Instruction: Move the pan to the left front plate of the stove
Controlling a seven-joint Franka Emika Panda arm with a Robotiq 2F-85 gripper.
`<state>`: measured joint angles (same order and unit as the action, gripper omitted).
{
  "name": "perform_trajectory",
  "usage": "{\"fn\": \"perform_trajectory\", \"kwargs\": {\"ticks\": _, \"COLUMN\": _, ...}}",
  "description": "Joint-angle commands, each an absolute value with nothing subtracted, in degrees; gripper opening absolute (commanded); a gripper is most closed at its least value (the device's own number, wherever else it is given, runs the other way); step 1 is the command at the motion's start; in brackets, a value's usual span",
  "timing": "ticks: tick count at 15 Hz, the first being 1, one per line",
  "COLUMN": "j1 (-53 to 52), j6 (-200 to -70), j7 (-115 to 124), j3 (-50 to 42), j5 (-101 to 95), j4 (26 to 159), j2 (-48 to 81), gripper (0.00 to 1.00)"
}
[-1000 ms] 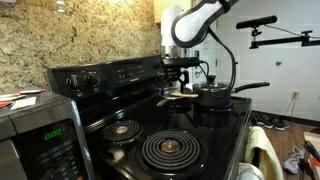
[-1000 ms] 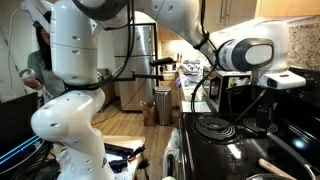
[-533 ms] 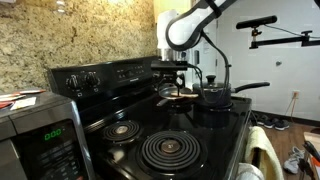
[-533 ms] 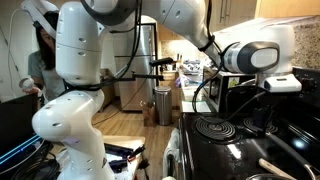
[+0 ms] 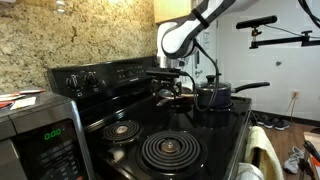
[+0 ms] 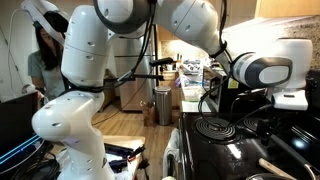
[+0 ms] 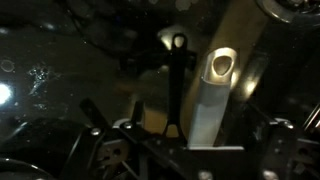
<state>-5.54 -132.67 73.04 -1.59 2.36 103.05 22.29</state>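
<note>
Tool (image 5: 170,88): low over the far part of the stove (image 5: 225,130); in the dim wrist view its fingers (image 7: 90,112) look spread wide, gripping nothing
Pan (image 5: 183,98): on a far burner, under the tool, just beside the saucepan (image 5: 213,95)
Handle (image 7: 176,80): grey, with a hanging hole, running between the spread jaws; I cannot tell if they touch it
Spatula (image 7: 215,90): wooden, by the pan
Left front plate (image 5: 165,150): large coil at the near edge, well apart from the pan
</note>
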Motion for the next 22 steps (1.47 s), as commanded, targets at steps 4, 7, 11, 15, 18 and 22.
{"fn": "perform_trajectory", "kwargs": {"ticks": 4, "j1": -5.78, "j6": -137.74, "j7": 75.32, "j3": -2.78, "j5": 4.98, "j4": 101.44, "j2": 26.32, "gripper": 1.00}}
{"fn": "perform_trajectory", "kwargs": {"ticks": 7, "j1": -5.81, "j6": -139.51, "j7": 76.75, "j3": -3.69, "j5": 4.86, "j4": 102.15, "j2": 26.36, "gripper": 0.75}}
{"fn": "perform_trajectory", "kwargs": {"ticks": 11, "j1": -5.76, "j6": -139.97, "j7": 77.31, "j3": -4.22, "j5": 4.79, "j4": 102.65, "j2": 26.21, "gripper": 0.53}}
{"fn": "perform_trajectory", "kwargs": {"ticks": 15, "j1": -5.77, "j6": -140.08, "j7": 77.23, "j3": -4.27, "j5": 4.87, "j4": 102.91, "j2": 26.17, "gripper": 0.26}}
{"fn": "perform_trajectory", "kwargs": {"ticks": 18, "j1": -5.79, "j6": -140.13, "j7": 76.94, "j3": -4.10, "j5": 4.96, "j4": 102.96, "j2": 26.23, "gripper": 0.07}}
{"fn": "perform_trajectory", "kwargs": {"ticks": 22, "j1": -6.10, "j6": -139.56, "j7": 76.76, "j3": -3.95, "j5": 4.70, "j4": 102.98, "j2": 26.08, "gripper": 0.00}}
